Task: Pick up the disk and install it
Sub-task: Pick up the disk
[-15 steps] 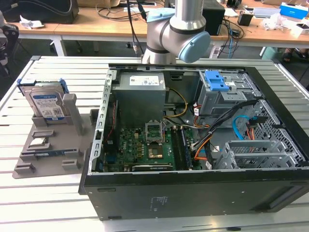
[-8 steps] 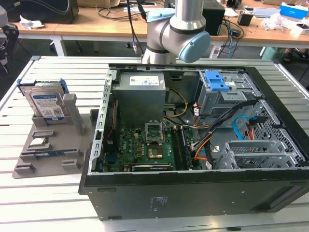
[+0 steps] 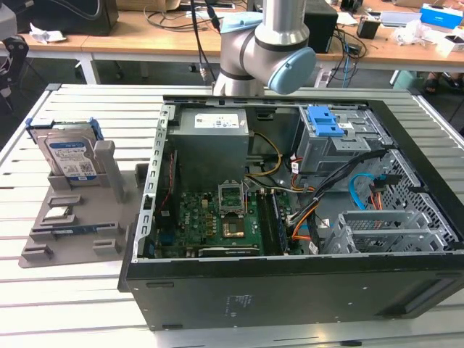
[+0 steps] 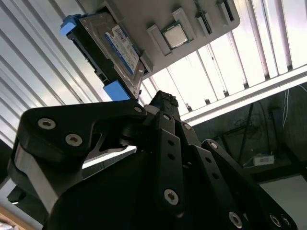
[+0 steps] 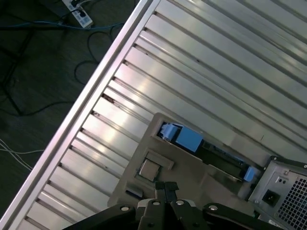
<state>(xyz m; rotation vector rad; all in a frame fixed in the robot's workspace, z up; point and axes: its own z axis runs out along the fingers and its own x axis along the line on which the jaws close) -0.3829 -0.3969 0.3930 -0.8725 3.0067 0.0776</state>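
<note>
The flat silver metal hard disk (image 3: 71, 156) with a white-and-blue label and blue plastic bracket stands on edge in a slot of a grey plastic holder tray (image 3: 80, 235). The tray lies on the ribbed metal table (image 3: 94, 101), at about nine o'clock from the open black computer case (image 3: 290, 293) in the exterior view. A small square chip (image 3: 58, 214) sits in the tray at six o'clock from the disk. Inside the case, a grey metal drive cage with a blue latch (image 3: 330, 123) sits near one o'clock. The grey-and-blue robot arm (image 3: 264, 43) rises at twelve o'clock behind the case.

In both wrist views the black pincer (image 4: 162, 98) (image 5: 166, 186) has its tips pressed together with nothing between them. It hangs above the tray (image 5: 192, 167), clear of the disk (image 4: 112, 45) (image 5: 218, 157) and the chip (image 4: 175, 36) (image 5: 149, 168).
</note>
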